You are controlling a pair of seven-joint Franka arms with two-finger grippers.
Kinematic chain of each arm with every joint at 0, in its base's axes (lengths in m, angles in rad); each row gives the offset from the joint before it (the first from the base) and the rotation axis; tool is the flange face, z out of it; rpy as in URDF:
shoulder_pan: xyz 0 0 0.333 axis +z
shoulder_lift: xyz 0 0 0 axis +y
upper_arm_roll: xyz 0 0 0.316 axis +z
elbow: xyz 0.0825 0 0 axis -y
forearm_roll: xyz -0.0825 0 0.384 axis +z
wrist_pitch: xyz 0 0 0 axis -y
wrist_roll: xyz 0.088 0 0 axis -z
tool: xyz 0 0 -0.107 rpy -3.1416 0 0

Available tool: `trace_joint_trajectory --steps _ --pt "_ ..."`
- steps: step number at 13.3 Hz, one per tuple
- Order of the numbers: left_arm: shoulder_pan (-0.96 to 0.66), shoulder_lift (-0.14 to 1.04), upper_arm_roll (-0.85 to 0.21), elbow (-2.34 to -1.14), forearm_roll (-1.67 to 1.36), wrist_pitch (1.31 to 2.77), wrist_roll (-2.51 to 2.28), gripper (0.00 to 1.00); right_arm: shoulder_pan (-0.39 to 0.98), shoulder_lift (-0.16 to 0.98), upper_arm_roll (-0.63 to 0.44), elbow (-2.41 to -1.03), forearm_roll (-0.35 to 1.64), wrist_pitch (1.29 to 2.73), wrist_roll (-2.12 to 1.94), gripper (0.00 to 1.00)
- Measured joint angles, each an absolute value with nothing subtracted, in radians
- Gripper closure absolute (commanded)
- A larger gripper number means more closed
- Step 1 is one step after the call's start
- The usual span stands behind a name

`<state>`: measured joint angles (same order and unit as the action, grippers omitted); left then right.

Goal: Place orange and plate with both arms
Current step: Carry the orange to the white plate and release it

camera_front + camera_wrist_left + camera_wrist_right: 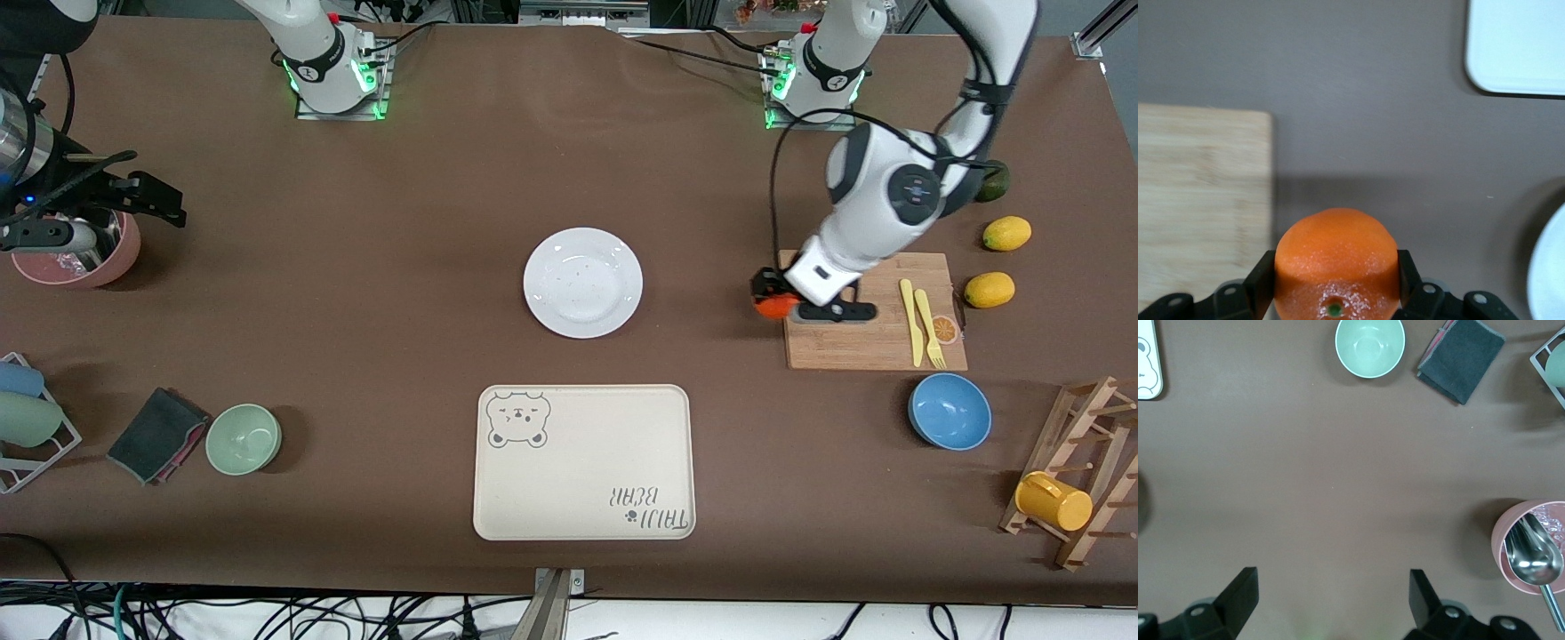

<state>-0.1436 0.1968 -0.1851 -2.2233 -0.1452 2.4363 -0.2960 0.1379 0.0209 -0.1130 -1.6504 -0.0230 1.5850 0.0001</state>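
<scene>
Item: my left gripper point(772, 298), fingers clamped on the orange point(775, 305). In my left wrist view the fruit point(1336, 273) sits squeezed between both black pads point(1261, 280), its green stem dot facing the camera. Position: in the air over the edge of the wooden cutting board point(876, 311), at the board's side toward the plate, partly over bare brown table point(356, 293).

Item: plate point(583, 283), white, round, nothing on it. Lies flat on the table beside the board, toward the right arm's end, well apart from it.

Item: cream bear-printed tray point(584, 462). Nearer to the front camera than the board, and nearer than the plate too.

Item: my right gripper point(1331, 593), fingers spread wide, grasping nothing. This arm waits over the table at the right arm's end, well apart from the board, above a pink bowl point(80, 253) with a metal scoop point(1531, 557) in it.

Item: yellow knife and fork point(923, 324), lying on the board.

Item: blue bowl point(949, 411), just nearer the front camera than the board.
</scene>
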Motion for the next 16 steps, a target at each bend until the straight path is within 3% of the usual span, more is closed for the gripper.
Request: trace_joint_trajectory --steps 6,10,16 --pt "-0.358 0.344 -0.227 -2.095 -0.165 2.449 -0.626 1.00 0.138 0.021 -0.113 -1.650 -0.023 1.585 0.000 0.00" --pt "-0.383 0.416 -0.255 -2.046 -0.342 2.485 -0.675 1.00 0.138 0.021 -0.113 -1.650 -0.023 1.585 0.000 0.00" --pt "-0.507 0.494 -0.262 -1.945 -0.358 2.487 -0.803 1.00 0.138 0.021 -0.113 -1.650 -0.023 1.585 0.000 0.00"
